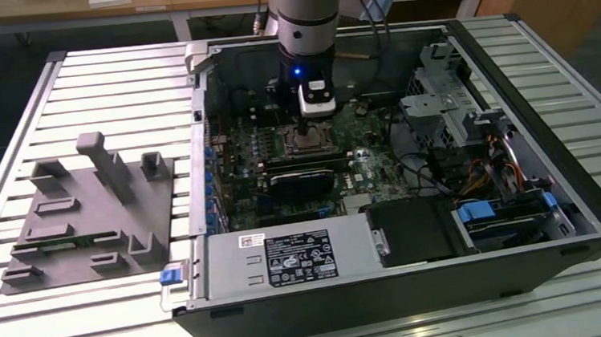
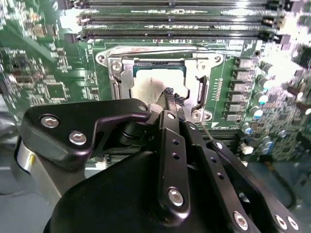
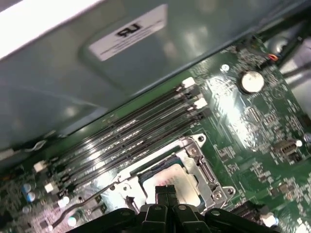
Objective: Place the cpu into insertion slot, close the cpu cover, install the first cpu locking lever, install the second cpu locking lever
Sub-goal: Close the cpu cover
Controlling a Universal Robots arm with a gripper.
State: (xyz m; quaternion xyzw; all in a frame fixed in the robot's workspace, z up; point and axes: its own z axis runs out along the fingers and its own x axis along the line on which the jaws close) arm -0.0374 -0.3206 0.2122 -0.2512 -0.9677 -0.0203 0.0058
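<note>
Gripper (image 2: 173,99): black linkage closest to the lens in both wrist views; the two fingertips (image 3: 165,191) were pressed together with nothing between them, pointing down at the socket.
Contact: whether the tips touched the chip or hung just above it could not be told.
Cpu (image 2: 148,87): silver-tan square seated in the insertion slot (image 1: 296,146), directly under the fingertips.
Cpu cover (image 2: 118,73): silvery frame lying flat around the cpu, whose top showed through its window.
Wire lever (image 3: 82,204): thin bent rod running slantwise just beside the socket; latched or free could not be told.
Memory slots (image 2: 170,22): long black parallel rows just beyond the socket.
Motherboard (image 2: 43,63): green board carrying socket and slots, with a coin battery (image 3: 252,81) well apart from the socket.
Arm (image 1: 305,23): in the exterior view, a grey column standing upright inside the open computer case (image 1: 397,306), above the socket.
Graphics card (image 1: 302,186): black, on the near side of the socket.
Power supply (image 1: 286,258): grey box at the case's near wall.
Fixture tray (image 1: 89,209): grey moulded block on the slatted table (image 1: 110,71), at the exterior view's left.
</note>
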